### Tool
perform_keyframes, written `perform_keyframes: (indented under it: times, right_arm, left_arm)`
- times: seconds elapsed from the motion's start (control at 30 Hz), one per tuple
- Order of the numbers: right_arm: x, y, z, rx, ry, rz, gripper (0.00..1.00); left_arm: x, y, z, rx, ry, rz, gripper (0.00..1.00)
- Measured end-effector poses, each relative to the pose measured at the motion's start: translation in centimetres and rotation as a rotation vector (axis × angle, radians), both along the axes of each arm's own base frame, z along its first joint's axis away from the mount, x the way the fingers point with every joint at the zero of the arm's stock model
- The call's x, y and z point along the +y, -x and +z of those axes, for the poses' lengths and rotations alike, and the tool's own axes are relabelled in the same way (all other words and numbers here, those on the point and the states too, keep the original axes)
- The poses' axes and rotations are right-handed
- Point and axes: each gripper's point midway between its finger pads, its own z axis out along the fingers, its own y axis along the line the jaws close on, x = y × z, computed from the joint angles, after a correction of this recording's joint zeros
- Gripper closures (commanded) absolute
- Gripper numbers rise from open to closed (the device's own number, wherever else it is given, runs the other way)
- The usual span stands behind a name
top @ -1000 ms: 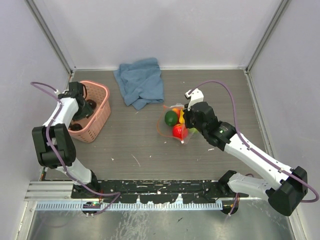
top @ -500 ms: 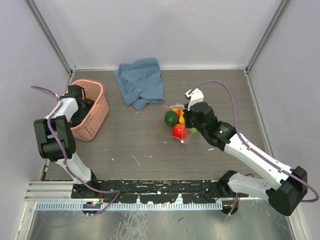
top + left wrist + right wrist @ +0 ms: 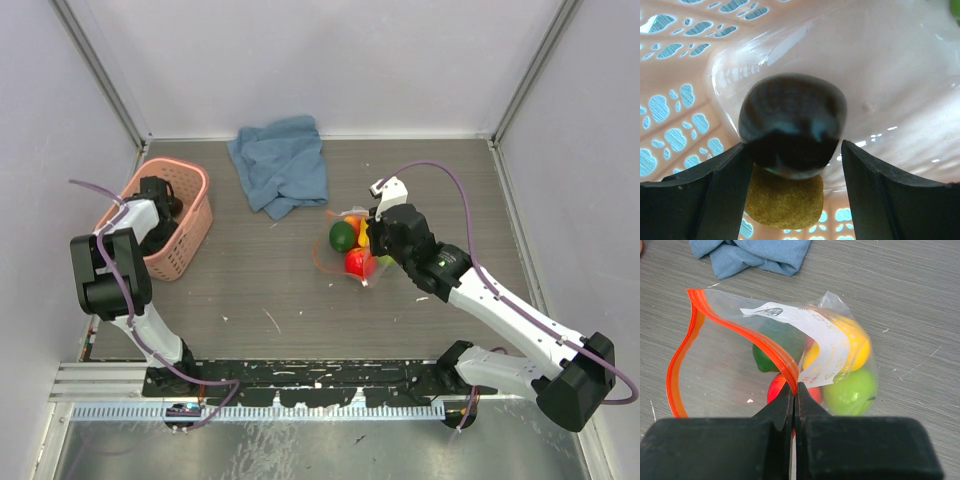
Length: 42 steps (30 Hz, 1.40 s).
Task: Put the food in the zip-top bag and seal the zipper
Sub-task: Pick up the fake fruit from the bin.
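A: Biggest first: grey wood-grain surface (image 3: 260,290). Blue cloth (image 3: 280,165) bunched near its far edge. Pink lattice basket (image 3: 195,220) at far left.

B: And the bag?

A: Clear bag (image 3: 730,365), lying right of centre on the surface, mouth gaping. Orange zipper (image 3: 692,330) curling round that mouth, unsealed. Pinched at the zipper rim by the right fingers (image 3: 777,415), pressed tight together.

B: Any writing?

A: White label (image 3: 815,340) on the bag, with a small dark logo and faint print. Too small to read; no brand legible.

B: Food?

A: Inside the bag: green fruit (image 3: 850,392), yellow fruit (image 3: 857,342), red fruit (image 3: 774,389), dark green fruit (image 3: 765,362). All partly hidden by label, plastic and fingers. Down in the basket, one brown fruit (image 3: 792,120), glossy and blurred.

B: Left side?

A: Left fingers (image 3: 710,190) spread, one on each side of the brown fruit. Touching it or not: cannot tell. Below the fruit, a mustard grainy patch (image 3: 785,200), half hidden, hard to identify.
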Motion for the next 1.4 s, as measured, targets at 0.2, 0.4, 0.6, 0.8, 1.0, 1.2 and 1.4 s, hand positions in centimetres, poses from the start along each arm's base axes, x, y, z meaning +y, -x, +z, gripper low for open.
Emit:
perform_keyframes:
  times: [0.2,0.4,0.6,0.8,1.0,1.2,1.4]
  right_arm:
    - [0.0,0.0,0.0,0.0,0.0,0.0,0.99]
    - [0.0,0.0,0.0,0.0,0.0,0.0,0.99]
    - [0.0,0.0,0.0,0.0,0.0,0.0,0.99]
    - [0.1,-0.1,0.0,-0.002,-0.001,0.001,0.99]
    - [0.2,-0.2,-0.1,-0.004,-0.002,0.001,0.99]
    - [0.2,-0.3,-0.4,0.002,0.004,0.001,0.99]
    - [0.3,-0.3,-0.7,0.01,0.01,0.002,0.99]
  left_arm:
    - [0.5,-0.3,0.3,-0.016,-0.026,0.009,0.17]
    - [1.9,-0.4,1.0,-0.05,-0.109,0.042,0.13]
    - [2.7,-1.0,1.7,-0.094,-0.159,0.052,0.13]
    - [3.1,-1.6,1.1,-0.098,-0.175,0.052,0.22]
    - [3.2,-1.4,0.4,-0.066,-0.183,0.032,0.44]
    - [2.7,-1.7,0.6,-0.074,-0.205,0.006,0.58]
    - [0.6,-2.5,3.0,-0.133,-0.243,-0.05,0.64]
